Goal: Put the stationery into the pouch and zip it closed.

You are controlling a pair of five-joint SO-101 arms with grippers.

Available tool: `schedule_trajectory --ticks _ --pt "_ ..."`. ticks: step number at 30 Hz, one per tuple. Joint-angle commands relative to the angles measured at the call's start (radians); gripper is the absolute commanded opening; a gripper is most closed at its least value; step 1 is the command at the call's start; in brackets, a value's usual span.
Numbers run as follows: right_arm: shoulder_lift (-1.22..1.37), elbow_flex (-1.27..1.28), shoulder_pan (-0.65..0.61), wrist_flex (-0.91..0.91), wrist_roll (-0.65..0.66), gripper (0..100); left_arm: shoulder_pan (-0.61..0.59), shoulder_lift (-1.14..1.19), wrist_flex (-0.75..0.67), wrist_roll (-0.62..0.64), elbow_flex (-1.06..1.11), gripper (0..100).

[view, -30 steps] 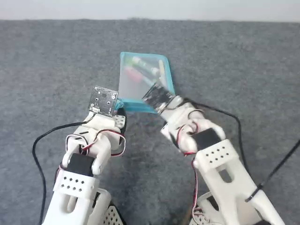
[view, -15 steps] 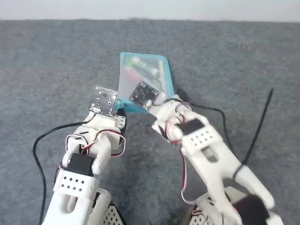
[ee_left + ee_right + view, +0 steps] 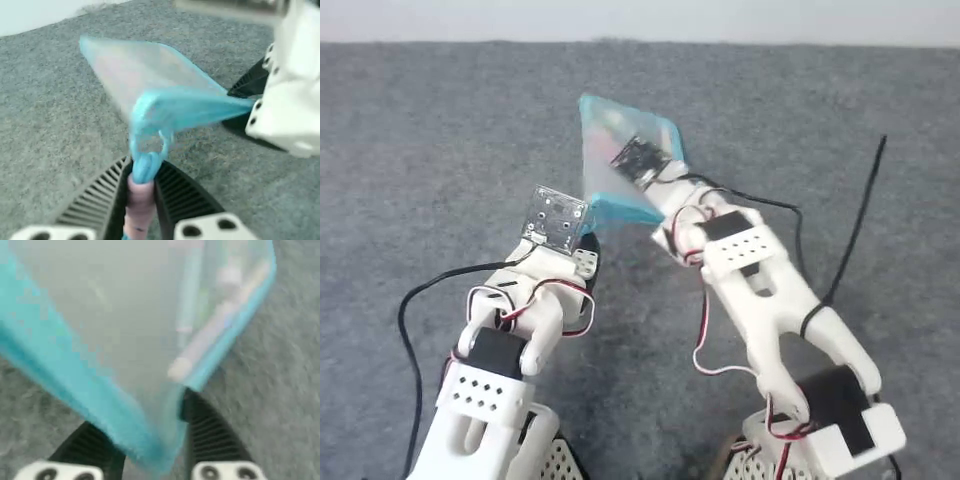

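Left tool [image 3: 144,170] pinches pouch [image 3: 150,75] zip end; right tool [image 3: 142,420] clamps its edge.

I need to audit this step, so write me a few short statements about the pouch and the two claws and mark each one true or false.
1. The left claw pinches the blue pull loop at the pouch's corner. True.
2. The right claw hangs free, away from the pouch. False: a pouch edge sits between its fingers.
3. Stationery shows through the pouch's translucent wall. True.
4. The pouch lies flat. False: it is stretched between both claws, tilted above the grey mat.
5. The pouch is red. False: it is teal.
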Motion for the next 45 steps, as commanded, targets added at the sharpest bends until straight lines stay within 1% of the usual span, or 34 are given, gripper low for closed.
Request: schedule_trajectory --ticks 1,6,9,12,17,20,26,28,30,33,36,39,41,45 --pt "-0.002 -0.057 0.084 0.047 -0.028 0.5 0.000 -0.028 -0.002 -0.011 -0.047 2" --pt "-0.002 -0.055 0.179 0.101 -0.031 0.5 -0.002 -0.029 -0.002 -0.008 -0.048 2" --pt "-0.002 -0.051 0.229 0.140 -0.029 0.5 -0.003 -0.031 -0.011 -0.005 -0.051 7" --pt "-0.002 -0.049 0.288 0.168 -0.029 0.5 -0.011 -0.031 -0.049 -0.003 -0.047 11" --pt "-0.001 -0.034 0.406 0.163 -0.049 0.5 -0.101 -0.031 -0.097 0.043 -0.035 12" --pt "-0.001 -0.012 0.438 0.168 -0.086 0.5 -0.146 -0.031 -0.130 0.069 -0.022 12" --pt "-0.007 -0.014 0.506 0.217 -0.172 0.5 -0.250 -0.029 -0.137 0.135 -0.021 12" --pt "-0.012 -0.020 0.509 0.248 -0.181 0.5 -0.262 -0.028 -0.137 0.137 -0.021 12" --pt "-0.013 -0.020 0.492 0.275 -0.183 0.5 -0.247 -0.023 -0.133 0.137 -0.019 14" --pt "-0.030 -0.017 0.455 0.300 -0.183 0.5 -0.206 -0.028 -0.133 0.121 0.001 24" --pt "-0.074 -0.017 0.453 0.325 -0.184 0.6 -0.160 -0.025 -0.130 0.100 0.018 34" --pt "-0.137 -0.017 0.440 0.367 -0.187 0.9 -0.124 -0.028 -0.133 0.061 0.035 34" --pt "-0.185 -0.014 0.409 0.406 -0.187 6.5 -0.107 -0.028 -0.135 0.049 0.039 33" --pt "-0.259 -0.014 0.289 0.479 -0.187 25.5 -0.058 -0.028 -0.137 0.046 0.059 33"
